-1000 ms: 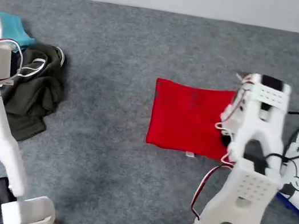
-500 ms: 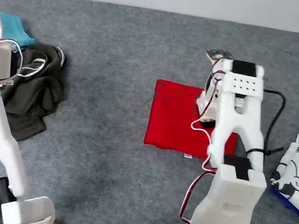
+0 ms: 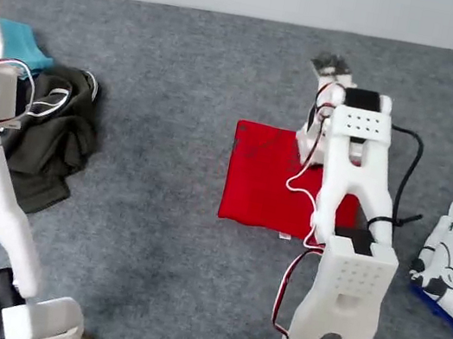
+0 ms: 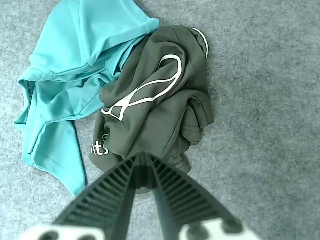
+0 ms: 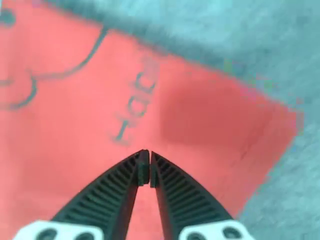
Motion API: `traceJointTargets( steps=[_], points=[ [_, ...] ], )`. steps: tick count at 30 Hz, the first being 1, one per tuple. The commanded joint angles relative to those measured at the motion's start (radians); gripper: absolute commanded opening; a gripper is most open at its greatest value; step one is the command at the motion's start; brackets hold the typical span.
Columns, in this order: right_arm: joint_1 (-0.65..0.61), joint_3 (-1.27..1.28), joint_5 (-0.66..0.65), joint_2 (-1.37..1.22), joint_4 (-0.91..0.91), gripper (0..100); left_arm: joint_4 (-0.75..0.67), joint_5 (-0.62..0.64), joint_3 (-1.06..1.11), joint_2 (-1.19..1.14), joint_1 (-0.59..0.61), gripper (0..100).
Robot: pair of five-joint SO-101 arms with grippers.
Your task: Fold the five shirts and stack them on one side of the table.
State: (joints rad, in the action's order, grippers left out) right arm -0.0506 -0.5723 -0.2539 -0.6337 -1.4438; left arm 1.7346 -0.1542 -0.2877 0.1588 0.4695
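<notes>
Matt red cloth shirt (image 3: 264, 181); rough grey carpet (image 3: 153, 236), seemingly felt.

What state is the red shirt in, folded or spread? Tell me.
Folded. The red shirt lies flat as a tidy rectangle with straight edges, no sleeves or collar sticking out.

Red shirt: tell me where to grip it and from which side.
Probably pinch the red shirt at its uncovered edge, the one facing the dark green shirt, coming down from above. It lies flat as a folded rectangle, so only an edge gives the jaws a lip.
</notes>
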Motion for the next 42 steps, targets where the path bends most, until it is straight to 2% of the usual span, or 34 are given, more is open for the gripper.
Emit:
traceJointTargets(
  steps=[1, 8, 12, 18, 24, 33, 35, 37, 39, 42],
  points=[
    [0.025, -0.052, -0.008, 0.035, 0.110, 0.9, 0.015, -0.006, -0.005, 0.032, 0.000, 1],
    [-0.007, -0.057, -0.009, -0.147, 0.374, 0.9, 0.015, -0.006, -0.005, 0.032, 0.000, 1],
    [-0.047, -0.058, -0.058, -0.189, 0.390, 0.9, 0.015, -0.006, -0.005, 0.032, 0.000, 1],
    [-0.067, -0.058, -0.061, -0.127, 0.383, 0.9, 0.015, -0.006, -0.005, 0.032, 0.000, 1],
    [-0.048, -0.058, -0.064, 0.004, 0.288, 0.9, 0.015, -0.006, -0.005, 0.032, 0.000, 1],
    [-0.013, -0.058, -0.054, 0.174, -0.001, 0.9, 0.015, -0.006, -0.005, 0.032, 0.000, 1],
    [-0.002, -0.058, -0.006, 0.177, -0.044, 1.0, 0.015, -0.006, -0.005, 0.032, 0.000, 1],
    [0.015, -0.055, 0.037, 0.174, -0.079, 4.7, 0.015, -0.006, -0.005, 0.032, 0.000, 1],
    [0.016, -0.052, 0.077, 0.168, -0.111, 14.1, 0.015, -0.006, -0.005, 0.031, 0.000, 1],
    [0.013, -0.052, 0.206, 0.133, -0.131, 27.5, 0.015, -0.006, -0.005, 0.031, 0.000, 1]
  ],
)
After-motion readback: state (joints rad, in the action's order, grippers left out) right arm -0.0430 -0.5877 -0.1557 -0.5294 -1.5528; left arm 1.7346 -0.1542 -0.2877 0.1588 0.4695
